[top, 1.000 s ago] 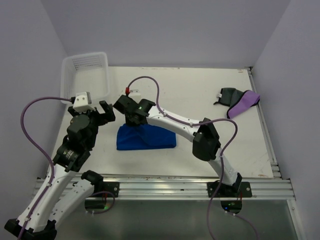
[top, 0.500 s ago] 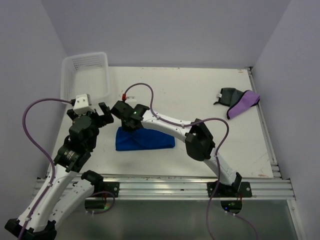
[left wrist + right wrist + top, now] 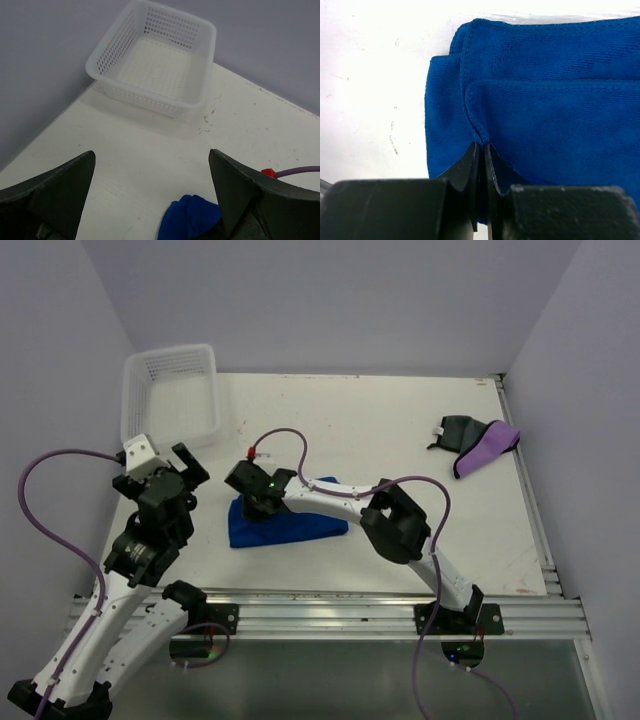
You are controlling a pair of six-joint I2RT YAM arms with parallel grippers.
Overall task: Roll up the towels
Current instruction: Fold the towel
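Right end effector (image 3: 481, 146) is pinching the bright blue cloth towel (image 3: 300, 525) at its left end, length running rightward; left end effector (image 3: 150, 192) is gaping wide beside it.

Blue towel (image 3: 300, 528): bright blue, soft woven cloth with stitched hems, lying on the near-left part of the table as a folded, layered bundle, its long axis running left to right. In the right wrist view, several hemmed layers overlap, and one fold is pinched between the closed fingertips of the right gripper (image 3: 481, 145). Purple towel (image 3: 490, 448): crumpled and elongated, lying at the far-right of the table, angled diagonally. Dark grey towel (image 3: 455, 432): bunched, lying directly left of the purple towel, touching it and partly under it.
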